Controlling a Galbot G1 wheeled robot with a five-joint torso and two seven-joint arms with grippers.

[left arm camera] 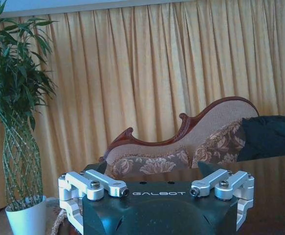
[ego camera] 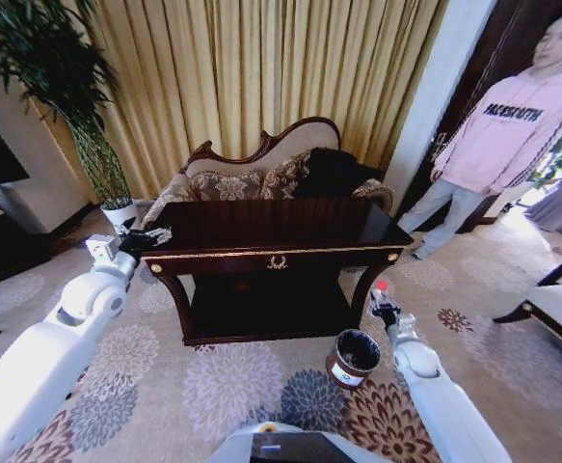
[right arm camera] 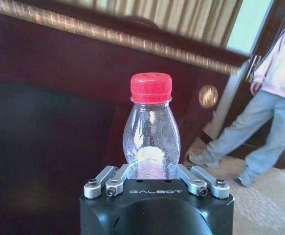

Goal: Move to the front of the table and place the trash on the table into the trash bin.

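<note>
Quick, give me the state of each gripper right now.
Left gripper: open, holding nothing, at the table's left end.
Right gripper: shut on the bottle, low beside the table's right leg, near the bin.

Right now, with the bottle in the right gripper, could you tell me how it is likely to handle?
The bottle looks clear and empty, so probably light. Its thin plastic may dent under the right gripper. Round and smooth, it could slip, or roll if it misses the trash bin.
</note>
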